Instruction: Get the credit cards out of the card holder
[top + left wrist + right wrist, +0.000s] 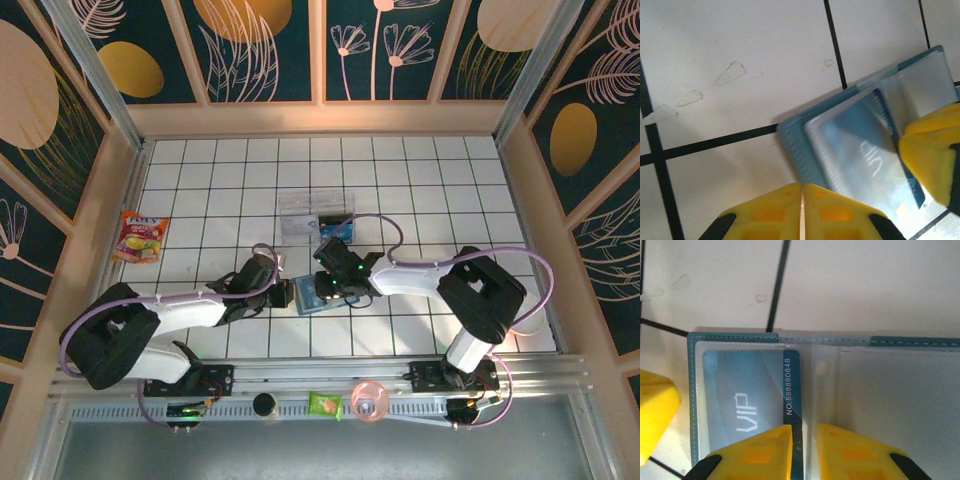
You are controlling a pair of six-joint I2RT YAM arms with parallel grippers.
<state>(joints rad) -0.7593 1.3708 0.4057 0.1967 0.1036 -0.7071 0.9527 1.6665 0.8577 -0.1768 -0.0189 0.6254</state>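
Yellow-fingered right gripper [804, 432] sits over the edge of the blue card [747, 390], narrowly parted — grip unclear. Card lies sleeved in the open holder [890, 390], flat on the table [865, 285] — left gripper [801, 187] clenched empty just beside it.

Card holder [691, 390]: teal stitched cloth-like edge, glossy clear plastic sleeves; credit card [740, 385] glossy blue; table [865, 285] smooth matt white.
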